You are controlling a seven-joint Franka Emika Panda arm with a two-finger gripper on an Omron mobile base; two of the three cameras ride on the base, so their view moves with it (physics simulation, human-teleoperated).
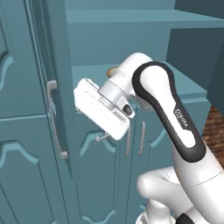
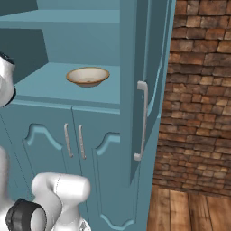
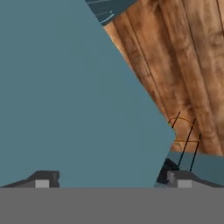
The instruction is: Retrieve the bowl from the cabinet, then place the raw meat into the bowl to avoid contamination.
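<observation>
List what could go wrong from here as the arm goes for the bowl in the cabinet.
1. The gripper is open close beside the left door; swinging toward the shelf could knock it.
2. The bowl is shallow with a low rim, so the fingers may slip off.
3. The right door narrows the approach.

White glossy arm, rounded links; black band along forearm carrying small white lettering, unreadable. Boxy white hand with small dark inset. Dark finger tips, pale square pads.
</observation>
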